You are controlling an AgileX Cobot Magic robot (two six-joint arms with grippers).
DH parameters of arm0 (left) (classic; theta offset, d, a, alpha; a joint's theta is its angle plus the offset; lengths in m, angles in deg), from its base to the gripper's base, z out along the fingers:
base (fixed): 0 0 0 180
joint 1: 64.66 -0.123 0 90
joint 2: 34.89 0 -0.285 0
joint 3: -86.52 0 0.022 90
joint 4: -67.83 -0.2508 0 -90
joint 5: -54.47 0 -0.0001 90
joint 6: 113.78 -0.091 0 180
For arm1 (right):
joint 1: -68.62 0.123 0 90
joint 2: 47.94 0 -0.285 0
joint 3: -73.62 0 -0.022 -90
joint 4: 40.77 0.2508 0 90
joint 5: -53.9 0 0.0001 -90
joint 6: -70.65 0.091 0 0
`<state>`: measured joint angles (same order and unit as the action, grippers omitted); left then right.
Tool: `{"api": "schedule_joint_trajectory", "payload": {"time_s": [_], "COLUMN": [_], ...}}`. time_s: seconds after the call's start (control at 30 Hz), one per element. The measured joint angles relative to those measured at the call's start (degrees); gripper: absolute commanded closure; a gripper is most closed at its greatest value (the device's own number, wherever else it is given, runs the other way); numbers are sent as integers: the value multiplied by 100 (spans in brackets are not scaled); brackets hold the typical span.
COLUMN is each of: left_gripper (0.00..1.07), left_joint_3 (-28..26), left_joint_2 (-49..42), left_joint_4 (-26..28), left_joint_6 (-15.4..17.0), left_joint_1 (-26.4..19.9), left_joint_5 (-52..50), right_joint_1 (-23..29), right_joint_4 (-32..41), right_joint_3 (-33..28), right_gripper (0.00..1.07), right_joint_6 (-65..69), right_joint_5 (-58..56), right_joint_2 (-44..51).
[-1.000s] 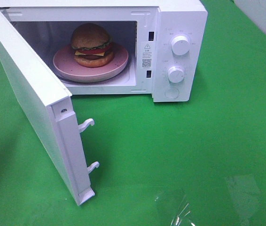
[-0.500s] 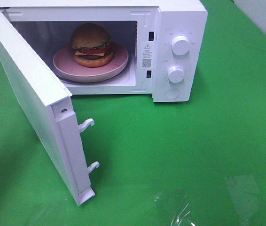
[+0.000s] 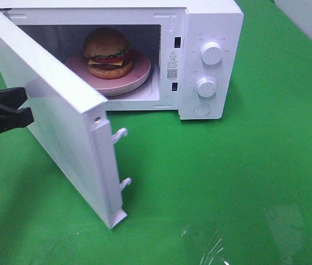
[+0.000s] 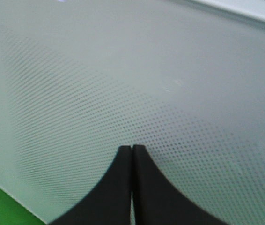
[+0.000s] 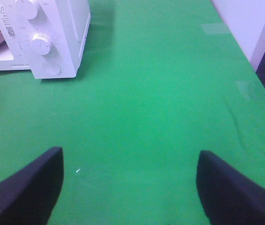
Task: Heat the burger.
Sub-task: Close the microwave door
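The left gripper's (image 4: 132, 149) two black fingers (image 4: 116, 187) are pressed flat together with no gap I can make out, and nothing is held between them. Their tips sit right at the outer face of the microwave door (image 4: 123, 79), on its panel of fine dots. From the wrist view I cannot tell whether they actually touch it. In the high view this gripper comes in from the left edge, its tips meeting the door's outer side about midway up.

The right gripper's (image 5: 130, 154) fingers (image 5: 27, 190) stand wide apart, and only the green cloth (image 5: 160, 93) shows between them. It hangs over open cloth, well apart from the microwave (image 3: 211, 22), whose control panel side it faces.

The door stands partly open, hinged on the left, its free edge toward me with two white latch hooks (image 3: 120, 134) sticking out. Past it the cavity is in view. The burger (image 3: 107, 52) sits upright on the pink plate (image 3: 139, 74) inside the cavity, roughly centred on the plate. The door's top corner hides the plate's left edge.

Right of the cavity are two white knobs (image 3: 211, 52), one above the other, with a round button (image 3: 201, 109) beneath them. A patch of clear tape (image 3: 205, 243) lies on the cloth near the front edge.
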<state>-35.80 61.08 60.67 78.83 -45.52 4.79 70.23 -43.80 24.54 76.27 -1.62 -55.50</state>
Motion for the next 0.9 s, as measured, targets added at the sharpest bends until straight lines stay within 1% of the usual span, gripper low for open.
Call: {"api": "schedule_joint_trajectory", "payload": {"time_s": [0.07,0.1,0.13,0.2,0.23,0.27,0.3,0.33,0.37,0.4,0.47,0.5,0.6,0.63,0.67,0.73,0.77,0.8,0.83,0.87,0.9], "left_gripper": [107,107,107,107,107,107,107,107,107,107,107,107,107,107,107,107,107,107,107,107,107], "left_joint_3": [-172,-172,-286,-332,-453,-453,-567,-567,-682,-682,-882,-882,-1157,-1157,-1329,-1415,-1576,-1576,-1725,-1725,-1885], "left_joint_2": [120,120,212,264,355,355,441,441,527,527,665,665,871,871,980,1037,1140,1140,1226,1226,1306], "left_joint_4": [115,115,241,292,458,458,602,602,768,768,940,940,991,991,1014,1031,1037,1037,1043,1043,1054], "left_joint_6": [-69,-69,-138,-172,-235,-235,-269,-269,-292,-292,-309,-309,-315,-315,-321,-327,-327,-327,-327,-327,-327], "left_joint_1": [246,246,413,476,636,636,791,791,911,911,1054,1054,1140,1140,1152,1152,1152,1152,1152,1152,1163], "left_joint_5": [0,0,0,0,0,0,0,0,0,0,0,0,11,11,40,80,172,172,235,235,264], "right_joint_1": [0,0,0,0,0,0,0,0,0,0,0,0,0,0,0,0,0,0,0,0,0], "right_joint_4": [0,0,0,0,0,0,0,0,0,0,0,0,0,0,0,0,0,0,0,0,0], "right_joint_3": [0,0,0,0,0,0,0,0,0,0,0,0,0,0,0,0,0,0,0,0,0], "right_gripper": [31,31,31,31,31,31,31,31,31,31,31,31,31,31,31,31,31,31,31,31,31], "right_joint_6": [0,0,0,0,0,0,0,0,0,0,0,0,0,0,0,0,0,0,0,0,0], "right_joint_5": [0,0,0,0,0,0,0,0,0,0,0,0,0,0,0,0,0,0,0,0,0], "right_joint_2": [0,0,0,0,0,0,0,0,0,0,0,0,0,0,0,0,0,0,0,0,0]}}
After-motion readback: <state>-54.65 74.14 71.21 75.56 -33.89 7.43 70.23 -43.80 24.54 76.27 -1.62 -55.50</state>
